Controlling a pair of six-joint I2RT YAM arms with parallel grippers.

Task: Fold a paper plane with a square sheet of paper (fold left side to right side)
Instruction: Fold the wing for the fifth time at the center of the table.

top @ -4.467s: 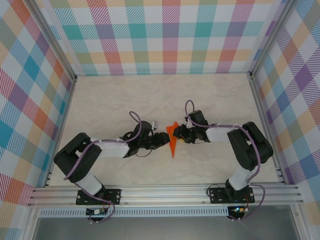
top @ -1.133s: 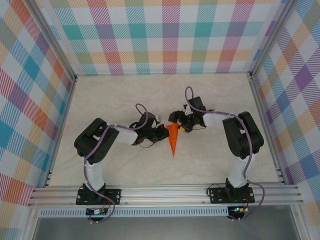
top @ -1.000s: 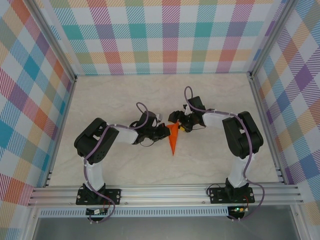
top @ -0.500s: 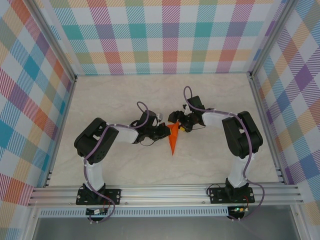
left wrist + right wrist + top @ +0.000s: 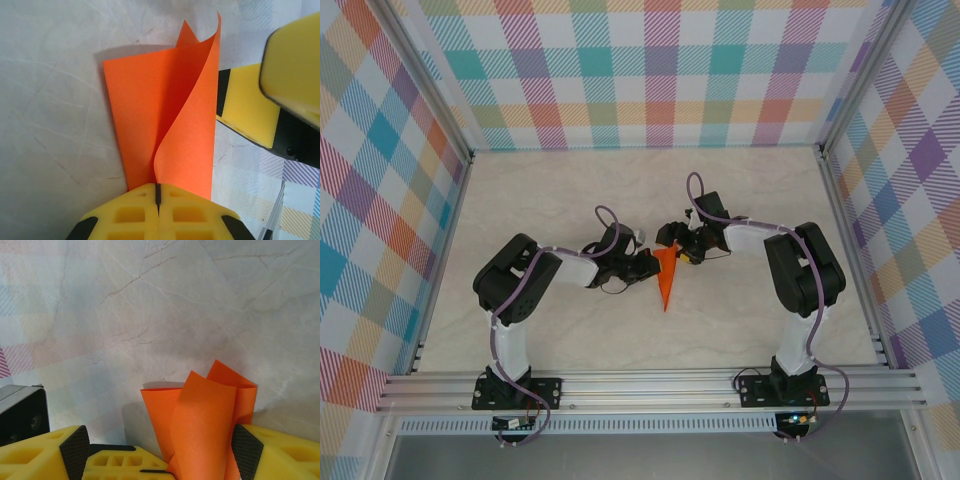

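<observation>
My left tool [image 5: 158,197] is pinched together on the left edge of the orange paper [image 5: 165,115], and one flap curls up off the table [image 5: 50,100]. The paper lies mid-table between both arms. Its long axis runs from a wide far end to a point aimed at the bases. My right tool [image 5: 200,460] stands apart, straddling the wide end from the right. I judge it nearer the raised flap.
</observation>
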